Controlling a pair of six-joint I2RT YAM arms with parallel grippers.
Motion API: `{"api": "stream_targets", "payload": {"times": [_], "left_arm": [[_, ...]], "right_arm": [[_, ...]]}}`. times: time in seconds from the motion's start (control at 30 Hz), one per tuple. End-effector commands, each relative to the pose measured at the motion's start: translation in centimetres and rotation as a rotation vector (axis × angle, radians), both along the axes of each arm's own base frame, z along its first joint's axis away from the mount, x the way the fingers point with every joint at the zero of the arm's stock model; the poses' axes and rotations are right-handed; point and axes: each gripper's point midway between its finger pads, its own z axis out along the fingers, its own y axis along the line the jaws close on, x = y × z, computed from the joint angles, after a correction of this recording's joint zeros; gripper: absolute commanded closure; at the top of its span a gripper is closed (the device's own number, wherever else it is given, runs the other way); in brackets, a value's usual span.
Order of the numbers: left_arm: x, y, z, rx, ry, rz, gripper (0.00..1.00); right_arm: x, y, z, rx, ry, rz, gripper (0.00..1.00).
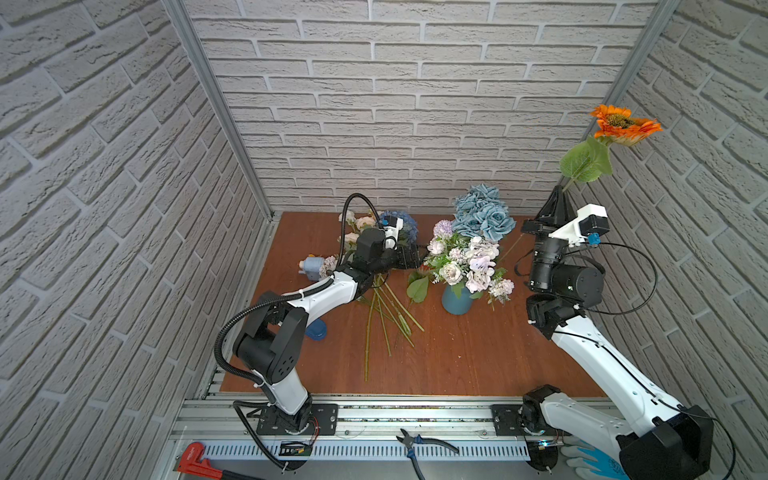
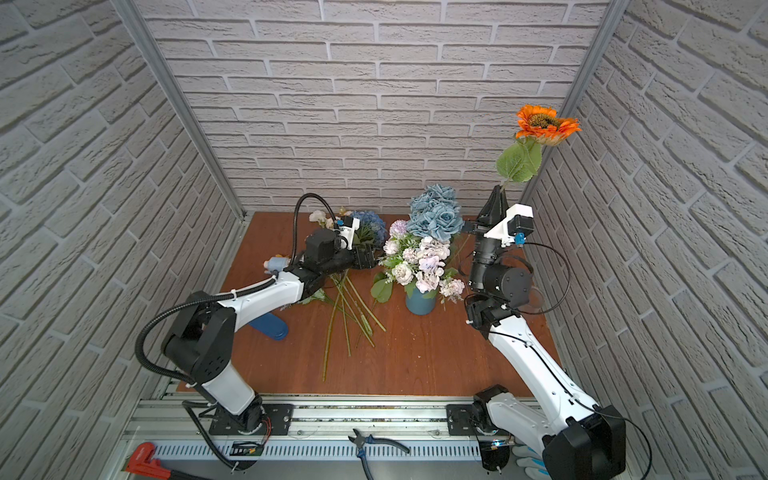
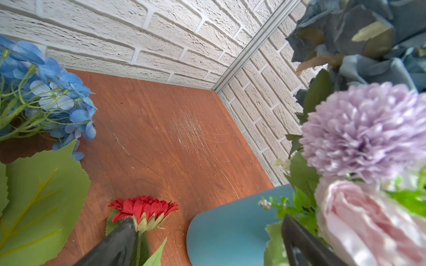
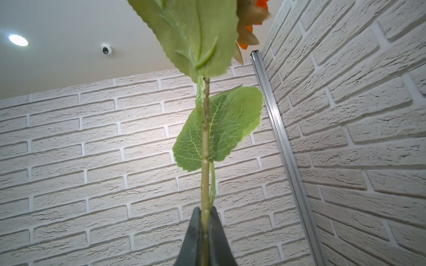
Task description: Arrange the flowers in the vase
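Note:
A blue vase [image 1: 456, 301] stands mid-table and holds dusty-blue roses [image 1: 482, 214] and lilac-white clusters [image 1: 473, 262]. My right gripper [image 1: 559, 195] is raised right of the vase and points up. It is shut on the green stem [image 4: 204, 184] of an orange daisy-like flower [image 1: 623, 124] that stands high by the right wall. My left gripper [image 1: 411, 257] sits low just left of the vase [image 3: 230, 230], open [image 3: 207, 220], with nothing between its fingers. A red flower [image 3: 143, 207] lies against one finger [image 3: 119, 241]. Blue hydrangea [image 1: 401, 222], cream-white roses [image 1: 357, 226] and long stems [image 1: 386, 316] lie on the table under the left arm.
A pale blue bottle-like object [image 1: 309, 264] and a dark blue flat object [image 1: 316, 330] lie at the table's left. Pliers [image 1: 419, 442], a red wrench [image 1: 195, 457] and a glove [image 1: 590, 457] rest on the front rail. Brick walls enclose three sides.

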Motion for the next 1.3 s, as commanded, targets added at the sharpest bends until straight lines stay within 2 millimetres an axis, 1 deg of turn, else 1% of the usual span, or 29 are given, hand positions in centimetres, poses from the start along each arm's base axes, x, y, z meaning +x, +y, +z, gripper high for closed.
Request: {"api": "stream_targets", "payload": {"times": [0.0,0.1,0.23,0.47,0.53,0.6,0.67,0.77,0.83,0.9,1.03,1.17,1.27], "left_arm": [[-0.5,-0.1,2.7,-0.051,-0.075,-0.014,0.02],[-0.5,-0.1,2.7,-0.052,-0.075,-0.013,0.02],[-0.6,-0.1,2.8,-0.054,-0.077,-0.016,0.02],[-0.7,0.0,2.7,-0.053,-0.077,-0.013,0.02],[-0.8,0.0,2.7,-0.053,-0.076,-0.013,0.02],[-0.8,0.0,2.7,-0.052,-0.074,-0.015,0.02],[-0.9,0.1,2.8,-0.053,-0.076,-0.015,0.02],[-0.9,0.0,2.7,-0.052,-0.075,-0.016,0.02],[-0.8,0.1,2.7,-0.052,-0.075,-0.014,0.02],[-0.8,0.0,2.7,-0.053,-0.074,-0.016,0.02],[-1.0,0.0,2.6,-0.047,-0.07,-0.02,0.02],[-1.1,0.2,2.4,-0.038,-0.069,-0.02,0.02],[-1.0,0.2,2.2,-0.037,-0.066,-0.017,0.02]], "right_arm": [[-1.1,-0.5,1.3,0.009,-0.088,-0.023,0.94],[-0.4,-0.1,0.8,0.006,-0.087,-0.009,0.94],[0.8,0.3,-1.1,0.021,-0.04,0.016,0.94],[1.6,0.2,-4.3,0.047,0.002,0.023,0.94],[1.5,0.0,-4.7,0.055,-0.001,0.013,0.94],[0.9,-0.4,-4.0,0.05,-0.032,-0.013,0.94],[0.1,-0.5,-2.6,0.038,-0.064,-0.027,0.94],[-0.5,-0.3,-0.7,0.013,-0.101,-0.027,0.94],[-0.6,-0.3,0.0,0.007,-0.119,-0.028,0.94],[-0.6,-0.2,0.3,0.008,-0.129,-0.027,0.94],[-0.7,-0.3,0.2,0.029,-0.157,-0.024,0.94],[-0.8,-0.4,0.8,0.04,-0.183,-0.026,0.94],[0.1,0.0,0.6,0.04,-0.151,0.003,0.94]]}}
